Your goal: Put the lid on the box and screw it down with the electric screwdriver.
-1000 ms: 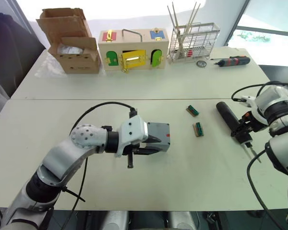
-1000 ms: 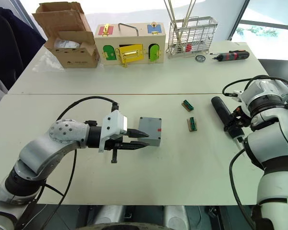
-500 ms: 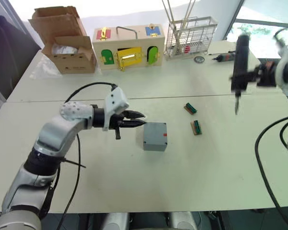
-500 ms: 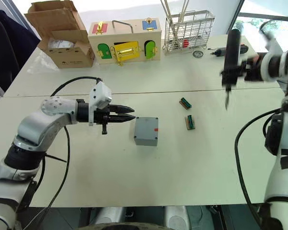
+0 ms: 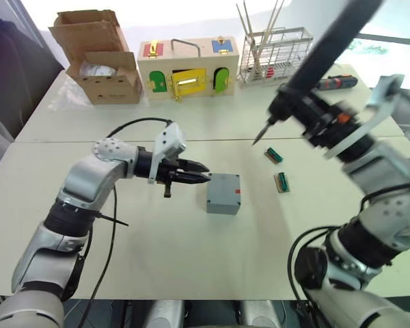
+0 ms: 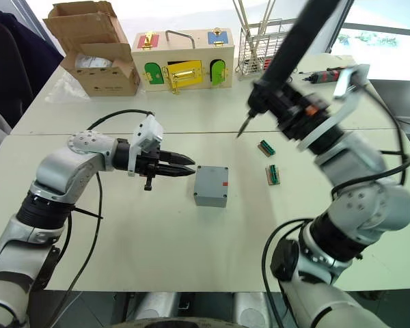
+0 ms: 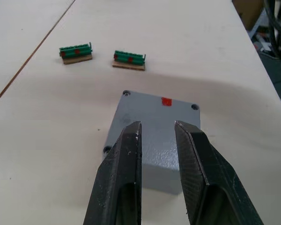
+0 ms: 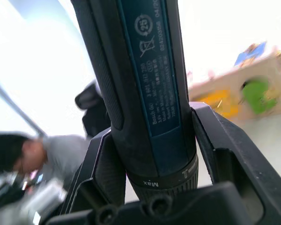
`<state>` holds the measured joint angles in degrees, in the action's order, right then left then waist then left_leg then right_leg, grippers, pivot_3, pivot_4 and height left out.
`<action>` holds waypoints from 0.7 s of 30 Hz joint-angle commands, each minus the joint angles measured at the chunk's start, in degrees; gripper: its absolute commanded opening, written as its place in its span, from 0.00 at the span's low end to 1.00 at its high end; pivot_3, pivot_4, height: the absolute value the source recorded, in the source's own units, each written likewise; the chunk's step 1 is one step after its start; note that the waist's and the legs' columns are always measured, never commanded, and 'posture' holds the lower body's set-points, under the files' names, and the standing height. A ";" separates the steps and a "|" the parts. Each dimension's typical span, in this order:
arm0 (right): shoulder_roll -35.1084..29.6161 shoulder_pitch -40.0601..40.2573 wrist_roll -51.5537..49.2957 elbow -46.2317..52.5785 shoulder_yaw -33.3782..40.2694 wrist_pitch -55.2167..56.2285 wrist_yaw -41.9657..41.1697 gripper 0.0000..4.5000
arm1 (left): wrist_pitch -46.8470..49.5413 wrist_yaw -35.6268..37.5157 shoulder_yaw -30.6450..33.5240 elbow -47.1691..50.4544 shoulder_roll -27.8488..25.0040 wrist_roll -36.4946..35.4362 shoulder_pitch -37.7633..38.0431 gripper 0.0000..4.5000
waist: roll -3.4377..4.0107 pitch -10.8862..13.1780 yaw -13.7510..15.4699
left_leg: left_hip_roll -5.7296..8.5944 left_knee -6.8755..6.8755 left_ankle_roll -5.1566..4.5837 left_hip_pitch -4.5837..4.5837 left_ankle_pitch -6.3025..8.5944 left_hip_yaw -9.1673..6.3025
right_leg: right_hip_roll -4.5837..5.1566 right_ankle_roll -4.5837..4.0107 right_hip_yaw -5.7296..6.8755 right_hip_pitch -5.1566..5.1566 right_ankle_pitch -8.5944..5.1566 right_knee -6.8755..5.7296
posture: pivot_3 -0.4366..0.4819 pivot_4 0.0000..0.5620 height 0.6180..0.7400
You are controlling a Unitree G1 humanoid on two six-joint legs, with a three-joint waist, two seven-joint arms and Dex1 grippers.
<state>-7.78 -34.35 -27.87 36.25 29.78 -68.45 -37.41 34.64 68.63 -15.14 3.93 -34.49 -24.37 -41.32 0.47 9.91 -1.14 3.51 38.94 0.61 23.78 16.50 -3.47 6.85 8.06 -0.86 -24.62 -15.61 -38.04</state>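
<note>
Overhead, right hand (image 8: 150, 187) grips electric screwdriver (image 5: 321, 58); left hand (image 7: 157, 136), narrowly parted, nears box (image 5: 223, 193).

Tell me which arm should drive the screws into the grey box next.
Right. Its gripper already holds the electric screwdriver, bit aimed down in the air above the table. The left gripper is empty, beside the box, whose lid is on.

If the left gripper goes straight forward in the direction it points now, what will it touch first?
Most likely the box: the left gripper points straight at it, fingers a little apart, tips over its lid. Whether they already touch it is unclear.
</note>
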 commanded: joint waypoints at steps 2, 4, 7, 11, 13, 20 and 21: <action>-2.41 3.35 -2.93 2.60 -4.30 7.88 0.24 0.42 | -1.98 -0.14 -1.81 0.57 1.01 2.45 -0.56 0.24 | 0.01 0.01 0.12 | 0.00 0.04 0.00 0.00 0.00 0.01 | 0.00 0.00 0.00 0.00 0.00 0.00 | 0.48 0.27 0.93; -3.19 4.63 -3.68 2.19 -5.69 9.83 1.04 0.42 | -2.22 -0.23 -2.10 0.41 1.36 3.08 -0.47 0.24 | 0.00 0.01 0.03 | -0.01 0.06 0.00 0.00 0.00 0.00 | 0.00 0.00 0.00 0.00 0.00 0.01 | 0.48 0.27 0.93; -3.84 6.73 -3.20 0.04 -8.33 14.07 2.11 0.42 | -4.38 -1.02 -3.50 -1.58 2.85 5.64 -0.17 0.24 | 0.00 0.00 0.03 | -0.01 0.04 -0.01 -0.03 0.01 0.01 | -0.01 0.00 0.00 0.01 0.00 0.01 | 0.48 0.27 0.93; -4.50 9.20 -2.81 -1.90 -11.86 18.74 3.60 0.42 | -7.09 -1.67 -4.78 -4.80 4.27 8.59 0.45 0.24 | 0.00 0.00 0.07 | 0.01 0.04 -0.01 -0.03 0.01 0.01 | -0.01 0.00 0.01 0.02 0.00 0.02 | 0.48 0.27 0.93; -5.01 9.89 -3.16 -2.32 -12.85 20.11 4.25 0.42 | -7.89 -1.39 -5.16 -5.21 4.26 9.53 0.64 0.24 | -0.01 0.00 0.10 | 0.01 0.04 -0.01 -0.02 0.01 0.01 | -0.01 0.00 0.01 0.01 0.00 0.02 | 0.48 0.27 0.93; -7.19 11.63 -3.93 -4.48 -14.51 23.83 5.56 0.42 | -9.55 -1.67 -5.42 -6.16 4.83 11.36 1.38 0.24 | -0.01 0.00 0.26 | 0.00 0.05 -0.02 -0.03 0.01 0.00 | -0.02 0.00 0.01 0.04 0.00 0.04 | 0.48 0.27 0.93; -7.49 11.78 -4.05 -4.69 -14.69 24.19 5.68 0.42 | -9.32 -1.69 -5.36 -5.88 4.90 11.29 1.42 0.24 | -0.01 0.00 0.25 | 0.00 0.05 -0.02 -0.03 0.01 0.00 | -0.02 0.00 0.01 0.05 0.00 0.05 | 0.48 0.27 0.93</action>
<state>-14.74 -22.18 -30.34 30.40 15.04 -46.92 -31.85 25.33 67.11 -20.71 -2.22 -29.57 -13.70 -40.70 0.46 9.91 -0.88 3.50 38.99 0.59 23.75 16.51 -3.47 6.84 8.06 -0.85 -24.57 -15.61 -37.99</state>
